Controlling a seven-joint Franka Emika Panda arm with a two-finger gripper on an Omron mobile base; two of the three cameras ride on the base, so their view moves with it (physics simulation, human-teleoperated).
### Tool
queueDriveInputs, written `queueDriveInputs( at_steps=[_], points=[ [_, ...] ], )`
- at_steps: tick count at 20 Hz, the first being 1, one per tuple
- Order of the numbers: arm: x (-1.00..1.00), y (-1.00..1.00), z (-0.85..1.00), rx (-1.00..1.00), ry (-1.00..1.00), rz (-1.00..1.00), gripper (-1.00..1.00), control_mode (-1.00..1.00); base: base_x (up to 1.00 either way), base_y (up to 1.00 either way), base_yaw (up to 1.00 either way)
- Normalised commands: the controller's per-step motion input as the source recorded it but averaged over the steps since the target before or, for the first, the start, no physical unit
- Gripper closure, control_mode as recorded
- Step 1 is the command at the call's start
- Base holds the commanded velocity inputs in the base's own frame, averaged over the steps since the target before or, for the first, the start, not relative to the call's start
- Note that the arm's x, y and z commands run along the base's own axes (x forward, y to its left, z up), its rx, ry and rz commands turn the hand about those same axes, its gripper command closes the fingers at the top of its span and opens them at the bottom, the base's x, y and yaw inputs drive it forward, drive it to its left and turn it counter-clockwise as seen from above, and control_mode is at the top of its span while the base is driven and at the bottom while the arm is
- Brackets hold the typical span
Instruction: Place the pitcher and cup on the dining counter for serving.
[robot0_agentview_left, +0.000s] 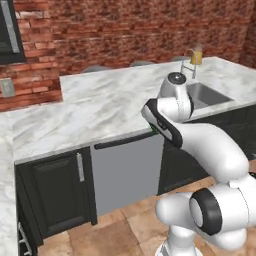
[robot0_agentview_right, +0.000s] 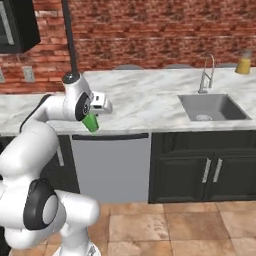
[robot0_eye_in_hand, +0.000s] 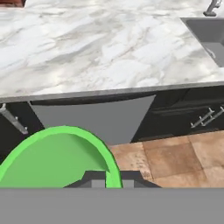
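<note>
Even, soft rendered light — faint shadows, slightly blurry.

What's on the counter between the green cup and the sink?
Nothing. In the right base view, the counter is bare marble from the cup, held at its front edge, over to the sink.

Dining counter (robot0_agentview_right: 145, 97) broad bare marble ahead; sink (robot0_agentview_right: 212, 107), faucet (robot0_agentview_right: 206, 75), pitcher (robot0_agentview_right: 244, 62) obstruct far right.

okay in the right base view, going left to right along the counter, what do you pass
Gripper holding the cup → dining counter's bare marble → faucet → sink → pitcher at the far right end.
</note>
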Motion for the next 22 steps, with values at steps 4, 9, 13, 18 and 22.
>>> queueDriveInputs(
  at_steps=[4, 9, 13, 18, 22],
  points=[
    [0.0, 0.0, 0.0, 0.0, 0.0, 0.0, 1.0, 1.0, -0.34, -0.95, -0.25],
    [0.0, 0.0, 0.0, 0.0, 0.0, 0.0, 1.0, 1.0, 0.04, -1.0, -0.39],
    [0.0, 0.0, 0.0, 0.0, 0.0, 0.0, 1.0, 1.0, 0.42, -0.9, -0.51],
    [0.0, 0.0, 0.0, 0.0, 0.0, 0.0, 1.0, 1.0, 0.77, -0.73, -0.51],
    [0.0, 0.0, 0.0, 0.0, 0.0, 0.0, 1.0, 1.0, 0.99, -0.61, -0.45]
  ],
)
